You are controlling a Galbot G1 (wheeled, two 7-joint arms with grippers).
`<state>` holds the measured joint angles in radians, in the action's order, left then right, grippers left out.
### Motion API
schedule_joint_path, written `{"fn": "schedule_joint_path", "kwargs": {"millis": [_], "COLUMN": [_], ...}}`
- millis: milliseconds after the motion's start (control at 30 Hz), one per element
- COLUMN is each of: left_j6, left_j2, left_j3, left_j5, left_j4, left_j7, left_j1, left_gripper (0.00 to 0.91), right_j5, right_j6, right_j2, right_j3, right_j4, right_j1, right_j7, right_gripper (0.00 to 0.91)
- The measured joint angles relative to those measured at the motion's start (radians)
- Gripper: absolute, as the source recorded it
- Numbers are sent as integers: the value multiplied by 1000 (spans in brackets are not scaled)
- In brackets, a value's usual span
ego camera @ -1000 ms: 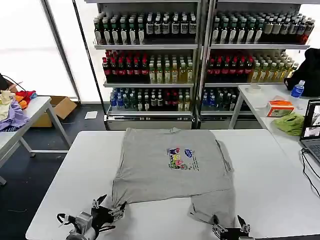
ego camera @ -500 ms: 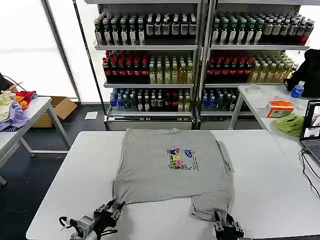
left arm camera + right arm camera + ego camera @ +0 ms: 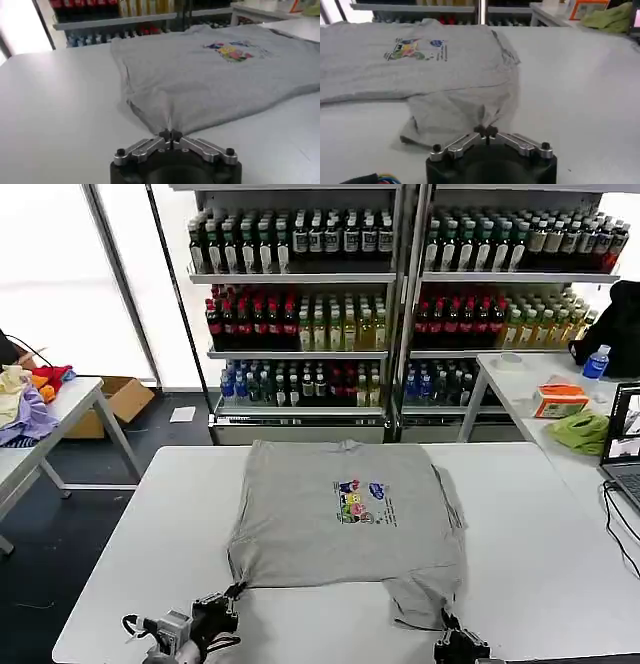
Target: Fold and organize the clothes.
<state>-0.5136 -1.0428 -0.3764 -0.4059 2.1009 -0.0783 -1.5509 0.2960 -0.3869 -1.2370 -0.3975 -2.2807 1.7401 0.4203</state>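
A light grey short-sleeved shirt with a small multicoloured chest print lies flat on the white table, collar toward the shelves. My left gripper is shut on the near left hem corner; the pinched cloth rises into its closed tips. At the near right, my right gripper is shut on the bunched hem corner, its tips closed on the fabric. The near right part of the shirt is rumpled.
Drink shelves stand behind the table. A side table on the right holds a bright green cloth, an orange box and a laptop. A pile of coloured garments sits on a table at left.
Both grippers have closed on the near hem corners and drawn back toward the near table edge. The hem has been pulled slightly toward me.
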Motion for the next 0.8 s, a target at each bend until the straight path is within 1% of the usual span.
{"fn": "schedule_joint_path", "kwargs": {"millis": [33, 200, 233, 400, 633, 800], "left_j6": [5, 52, 64, 113, 155, 175], "left_j2": [-5, -33, -42, -84, -136, -164], "left_j3": [0, 1, 3, 12, 32, 46], "left_j5": [-2, 3, 7, 10, -5, -7], "left_j4": [0, -5, -8, -41, -132, -218], "left_j7": [0, -1, -2, 1, 18, 26], "left_j1": [4, 42, 52, 122, 252, 343], "left_gripper": [10, 0, 10, 0, 0, 0], "right_j5": [-5, -39, -44, -56, -61, -55], "right_j6": [6, 35, 39, 49, 40, 15], "right_j2": [-3, -24, -26, -34, -52, -50], "right_j3": [-4, -27, -30, -41, -33, -18], "right_j4": [-1, 20, 27, 82, 200, 288], "right_j1": [-9, -85, -102, -209, -374, -479], "right_j7": [-1, -17, -21, -40, -52, -64], "right_gripper": [0, 0, 0, 0, 0, 0]}}
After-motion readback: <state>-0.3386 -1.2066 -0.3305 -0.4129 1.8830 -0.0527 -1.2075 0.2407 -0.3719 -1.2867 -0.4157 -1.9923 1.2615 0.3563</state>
